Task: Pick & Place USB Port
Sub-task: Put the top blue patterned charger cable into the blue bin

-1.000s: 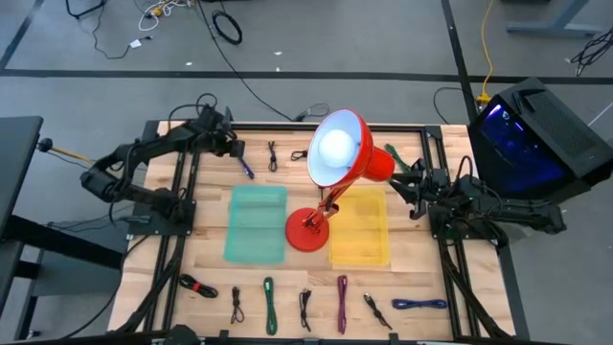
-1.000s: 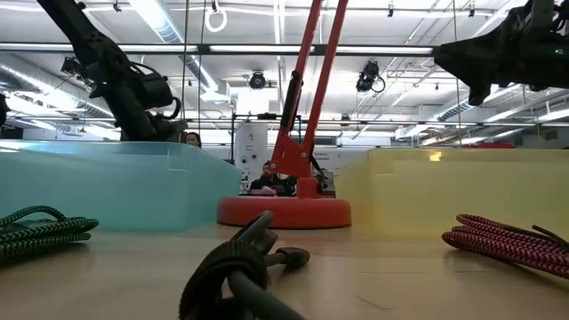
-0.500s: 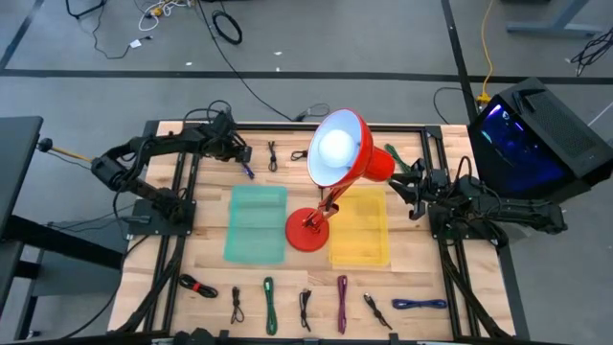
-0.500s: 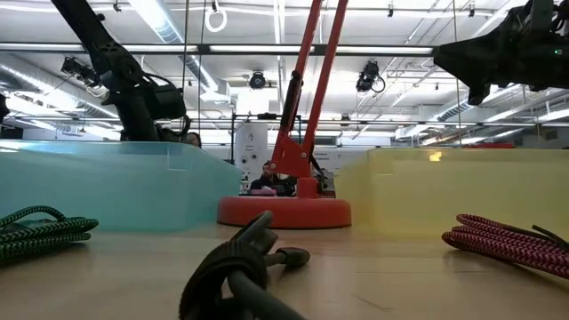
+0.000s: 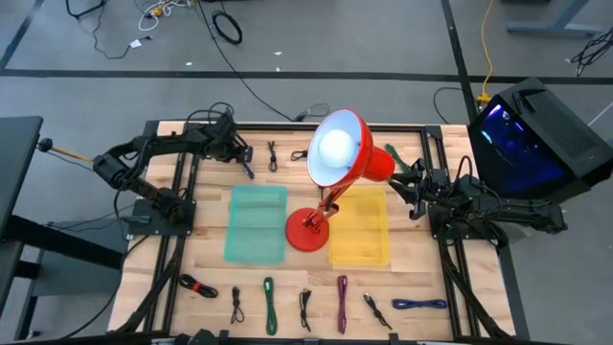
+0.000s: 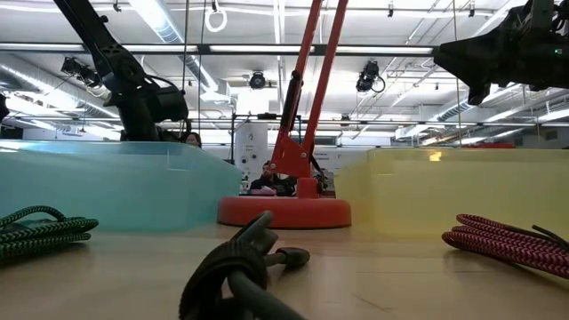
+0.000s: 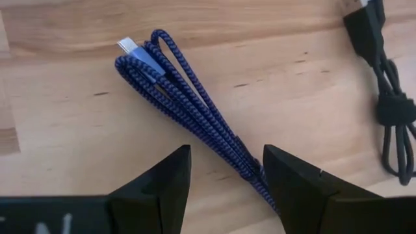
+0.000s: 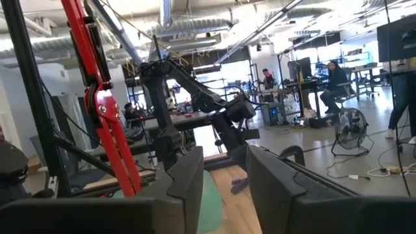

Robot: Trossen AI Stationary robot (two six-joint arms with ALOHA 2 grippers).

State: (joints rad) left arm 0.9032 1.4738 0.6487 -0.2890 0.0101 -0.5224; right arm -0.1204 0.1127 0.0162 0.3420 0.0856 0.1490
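Observation:
A blue braided USB cable [image 7: 188,107], folded into a bundle, lies flat on the wooden table at the far left, its silver plug [image 7: 127,45] at one end. In the high view the cable [image 5: 246,170] is just past the teal tray's far edge. My left gripper [image 7: 224,172] hangs over it, pointing steeply down and open. One finger stands on either side of the bundle's narrow end, and I see no touch. My right gripper [image 8: 224,179] waits raised at the table's right side [image 5: 410,187], open with nothing between its fingers.
A black cable [image 7: 390,110] lies close beside the blue one. A teal tray [image 5: 257,222] and a yellow tray [image 5: 360,225] flank a red desk lamp [image 5: 335,158] at mid-table. Several bundled cables lie along the near edge [image 5: 269,302], and a green one [image 5: 394,153] at the far right.
My left gripper has come down over the blue cable, turning a little as it went. It has moved only slowly for the last half second. The cable has not moved.

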